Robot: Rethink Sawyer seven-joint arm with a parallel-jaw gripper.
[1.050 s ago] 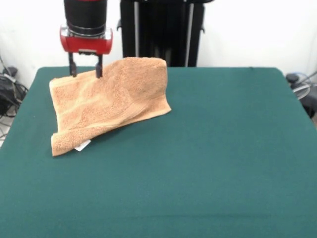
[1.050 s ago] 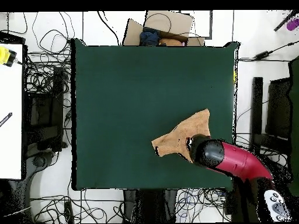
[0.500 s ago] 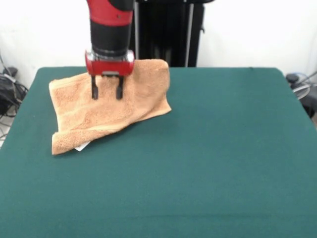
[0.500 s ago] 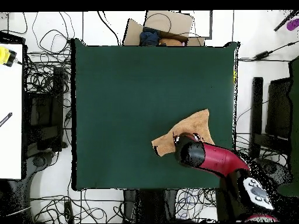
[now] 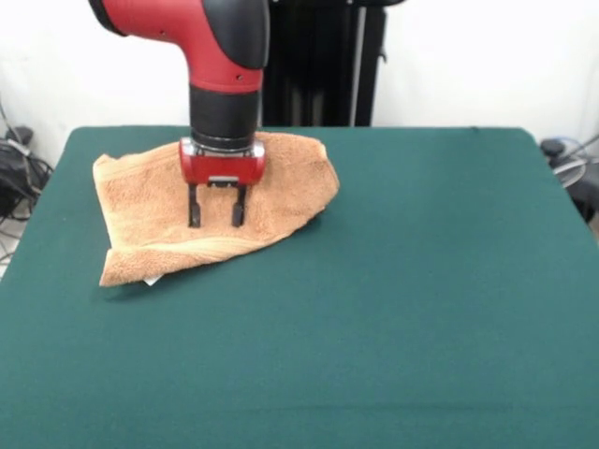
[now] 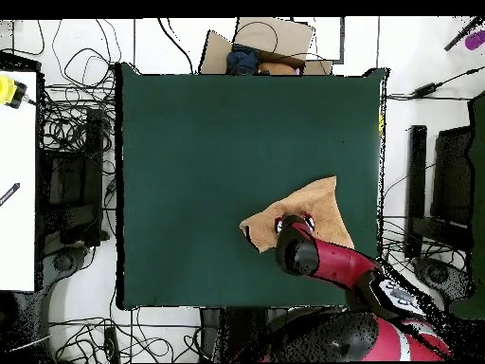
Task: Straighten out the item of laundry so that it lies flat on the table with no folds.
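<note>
The item of laundry [image 5: 140,201] is an orange-tan towel lying rumpled on the far left part of the green table [image 5: 393,299]. Its near edge is folded over, and a small white tag [image 5: 150,280] peeks out at the near left corner. My gripper [image 5: 216,217] hangs over the towel's middle, open, with both fingertips down at the cloth and nothing between them. In the overhead view the arm covers part of the towel [image 6: 313,204], which lies near the table's [image 6: 208,142] lower right.
Black cables and equipment [image 6: 76,142] crowd the floor around the table. A white bench [image 6: 17,190] stands off one side. A cardboard box [image 6: 270,43] sits beyond the table's top edge in the overhead view.
The gripper has moved from the towel's far left corner toward its middle and come lower. The raised far corner of the towel has dropped and lies flatter.
</note>
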